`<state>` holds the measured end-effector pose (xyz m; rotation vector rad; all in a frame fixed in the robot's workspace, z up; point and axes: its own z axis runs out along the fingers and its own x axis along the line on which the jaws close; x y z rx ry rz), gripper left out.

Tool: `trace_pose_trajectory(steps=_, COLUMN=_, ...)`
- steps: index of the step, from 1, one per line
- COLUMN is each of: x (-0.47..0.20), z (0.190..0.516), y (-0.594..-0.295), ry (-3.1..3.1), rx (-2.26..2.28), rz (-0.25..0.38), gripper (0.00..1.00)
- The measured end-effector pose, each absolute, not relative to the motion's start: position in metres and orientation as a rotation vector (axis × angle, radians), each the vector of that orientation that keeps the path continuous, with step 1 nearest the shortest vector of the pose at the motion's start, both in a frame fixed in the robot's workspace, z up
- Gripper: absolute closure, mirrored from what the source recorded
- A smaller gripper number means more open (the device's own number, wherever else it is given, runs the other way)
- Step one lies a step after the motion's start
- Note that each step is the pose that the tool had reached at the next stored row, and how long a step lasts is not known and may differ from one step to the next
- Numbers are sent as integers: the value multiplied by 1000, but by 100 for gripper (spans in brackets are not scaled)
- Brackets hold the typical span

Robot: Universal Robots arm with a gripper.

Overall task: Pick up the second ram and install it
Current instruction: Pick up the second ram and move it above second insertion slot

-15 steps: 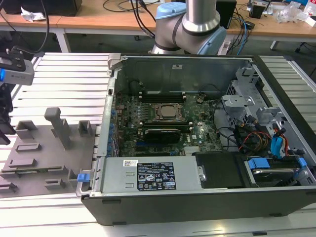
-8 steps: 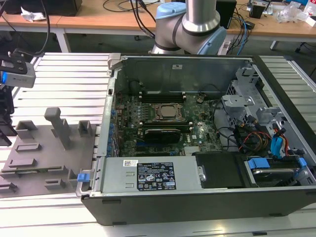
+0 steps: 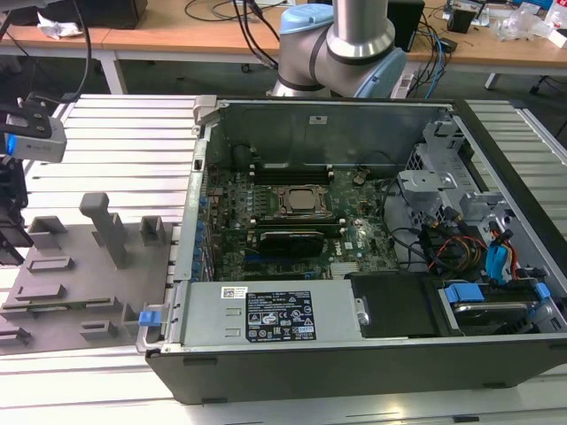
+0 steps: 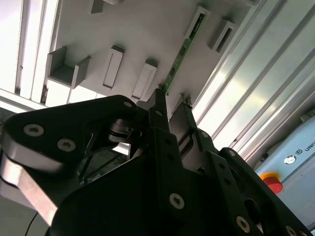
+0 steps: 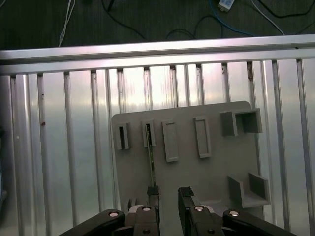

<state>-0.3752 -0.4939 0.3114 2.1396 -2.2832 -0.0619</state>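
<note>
The second ram [image 5: 150, 157] is a thin green stick standing on edge in a slot of the grey holder plate [image 5: 197, 172]; in the second wrist view it [image 4: 180, 53] runs away from the fingertips. My gripper [image 5: 169, 195] hovers over the plate's near end, open, with nothing between its fingers. The stick's near end lines up with one fingertip [image 5: 154, 192] rather than with the gap, and I cannot tell whether they touch. In the exterior view the arm's black tool end [image 3: 9, 226] hangs over the holder plate [image 3: 71, 274] at the exterior view's left edge.
An open computer case [image 3: 354, 354] lies at the exterior view's right of the plate, with motherboard [image 3: 292, 221], processor socket [image 3: 299, 200] and cables. Grey holder blocks [image 3: 106, 226] stand on the plate. Ribbed aluminium table [image 5: 64, 147] surrounds it. A red stop button [image 4: 273, 183] sits nearby.
</note>
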Motion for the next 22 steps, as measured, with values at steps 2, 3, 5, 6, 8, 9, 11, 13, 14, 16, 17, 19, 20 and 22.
trace_pose_trajectory(steps=2, x=-375, z=310, y=-494, ry=-2283, rx=2140, rz=-62, gripper=70)
trace_pose_trajectory(steps=3, x=-375, z=310, y=-494, ry=-2283, rx=2140, rz=-62, gripper=70)
trace_pose_trajectory(steps=5, x=-375, z=308, y=-494, ry=-2283, rx=2140, rz=-62, gripper=70)
trace_pose_trajectory(steps=6, x=-375, z=307, y=-494, ry=-2283, rx=2140, rz=-62, gripper=70)
trace_pose_trajectory(steps=8, x=-375, z=304, y=-494, ry=-2283, rx=2140, rz=-62, gripper=70)
trace_pose_trajectory(steps=9, x=-375, z=303, y=-494, ry=-2283, rx=2140, rz=-62, gripper=70)
trace_pose_trajectory(steps=11, x=-375, z=300, y=-494, ry=-2283, rx=2140, rz=-62, gripper=70)
trace_pose_trajectory(steps=13, x=-374, z=296, y=-497, ry=-2281, rx=2142, rz=-62, gripper=70)
trace_pose_trajectory(steps=14, x=-374, z=294, y=-498, ry=-2280, rx=2144, rz=-62, gripper=70)
trace_pose_trajectory(steps=16, x=-373, z=292, y=-499, ry=-2278, rx=2145, rz=-62, gripper=70)
trace_pose_trajectory(steps=17, x=-373, z=291, y=-500, ry=-2277, rx=2146, rz=-62, gripper=70)
trace_pose_trajectory(steps=19, x=-371, z=287, y=-501, ry=-2274, rx=2149, rz=-61, gripper=70)
trace_pose_trajectory(steps=20, x=-371, z=286, y=-501, ry=-2272, rx=2150, rz=-61, gripper=70)
trace_pose_trajectory(steps=22, x=-371, z=284, y=-501, ry=-2271, rx=2152, rz=-61, gripper=70)
